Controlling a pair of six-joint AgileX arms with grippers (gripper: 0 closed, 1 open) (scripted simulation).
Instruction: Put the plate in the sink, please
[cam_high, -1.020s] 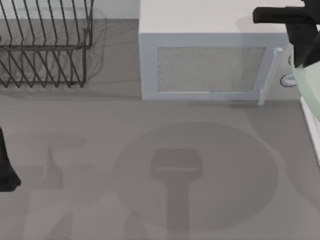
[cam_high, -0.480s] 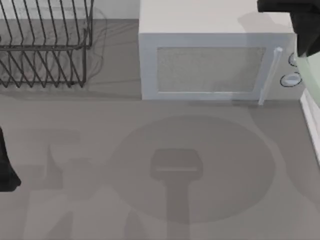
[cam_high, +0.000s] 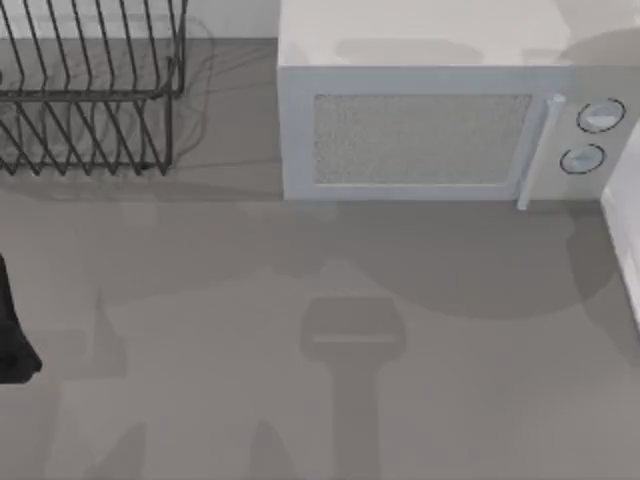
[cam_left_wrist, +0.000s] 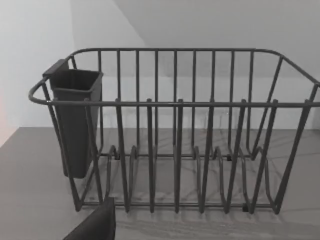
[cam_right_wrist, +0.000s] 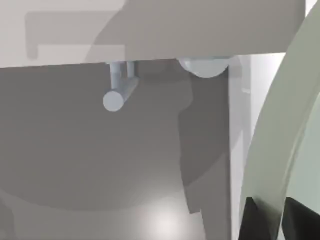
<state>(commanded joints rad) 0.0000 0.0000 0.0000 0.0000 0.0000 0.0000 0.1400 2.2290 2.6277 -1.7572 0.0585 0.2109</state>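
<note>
We held the plate clamped in our right gripper beside the microwave; transport step, next lowering into the sink. Left gripper's state: cannot tell.

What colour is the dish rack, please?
The dish rack is dark grey wire, as is its cup; the left wrist view shows it best.

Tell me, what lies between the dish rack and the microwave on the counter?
Nothing: in the top view, only bare grey counter separates the dish rack from the microwave.
</note>
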